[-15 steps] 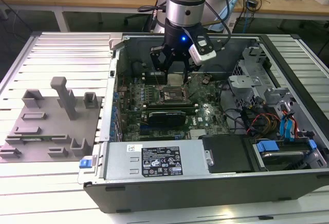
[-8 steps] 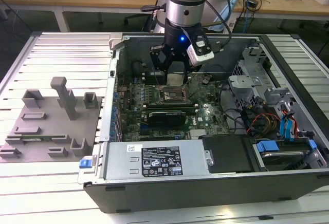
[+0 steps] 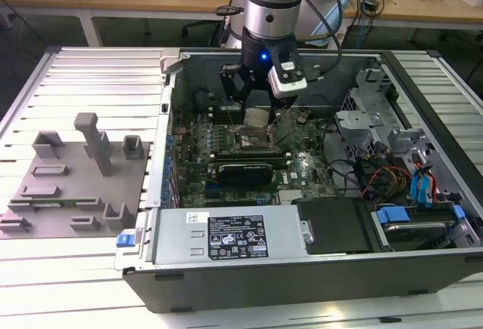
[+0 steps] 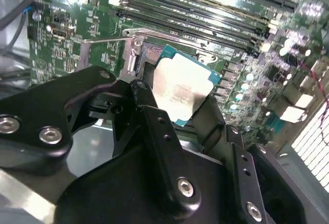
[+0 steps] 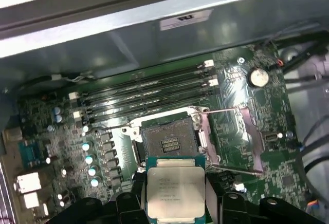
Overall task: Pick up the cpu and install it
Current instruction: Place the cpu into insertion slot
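Holds the cpu (image 3: 256,115) pinched in the gripper (image 3: 255,118), just above the open socket (image 3: 253,142).
Exterior view: reaches down into the open computer case (image 3: 226,284), cpu clenched between the fingers, socket directly beneath. Second wrist view: clamps the cpu (image 4: 182,88) from two opposite sides, silvery top up, socket partly hidden behind it. First wrist view: carries the cpu (image 5: 175,188) near the bare socket (image 5: 169,142), not yet seated, memory slots (image 5: 149,93) beyond.

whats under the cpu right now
The cpu, held by the gripper, hangs over the motherboard. In the first wrist view the open socket shows bare past its edge; the board directly beneath the chip is covered by it.
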{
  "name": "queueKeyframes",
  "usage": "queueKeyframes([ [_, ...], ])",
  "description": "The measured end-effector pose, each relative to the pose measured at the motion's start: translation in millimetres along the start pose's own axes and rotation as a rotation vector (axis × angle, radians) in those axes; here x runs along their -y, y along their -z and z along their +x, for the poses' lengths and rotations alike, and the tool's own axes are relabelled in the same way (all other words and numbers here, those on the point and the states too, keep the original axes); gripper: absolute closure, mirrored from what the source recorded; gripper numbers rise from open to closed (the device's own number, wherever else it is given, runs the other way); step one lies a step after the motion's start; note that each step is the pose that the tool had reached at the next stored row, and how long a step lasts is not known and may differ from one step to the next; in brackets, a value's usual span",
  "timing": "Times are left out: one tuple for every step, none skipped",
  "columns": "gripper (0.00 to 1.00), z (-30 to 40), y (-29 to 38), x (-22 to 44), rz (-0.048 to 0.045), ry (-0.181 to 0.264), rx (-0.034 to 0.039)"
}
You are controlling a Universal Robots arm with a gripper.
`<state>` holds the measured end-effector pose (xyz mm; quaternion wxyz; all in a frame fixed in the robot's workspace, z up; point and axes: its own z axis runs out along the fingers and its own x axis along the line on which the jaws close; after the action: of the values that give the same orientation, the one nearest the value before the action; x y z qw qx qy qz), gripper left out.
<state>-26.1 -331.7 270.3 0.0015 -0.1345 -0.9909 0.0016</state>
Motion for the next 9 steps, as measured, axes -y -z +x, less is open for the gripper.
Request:
queueKeyframes([
  [0.45,0.0,0.0,0.0,0.0,-0.017,-0.0001],
  [0.45,0.0,-0.1,0.0,-0.0002,-0.059,-0.0002],
  [0.45,0.0,-0.1,0.0,-0.0002,-0.082,-0.0003],
  [0.45,0.0,-0.2,0.0,-0.0003,-0.098,-0.0004],
  [0.45,0.0,-0.2,0.0,-0.0003,-0.127,-0.0005],
  [0.45,0.0,-0.3,0.0,-0.0004,-0.153,-0.0006],
  [0.45,0.0,-0.3,0.0,-0.0005,-0.179,-0.0007],
  [0.45,0.0,-0.3,0.0,-0.0005,-0.194,-0.0007],
  [0.45,0.0,-0.4,0.0,-0.0006,-0.212,-0.0008],
])
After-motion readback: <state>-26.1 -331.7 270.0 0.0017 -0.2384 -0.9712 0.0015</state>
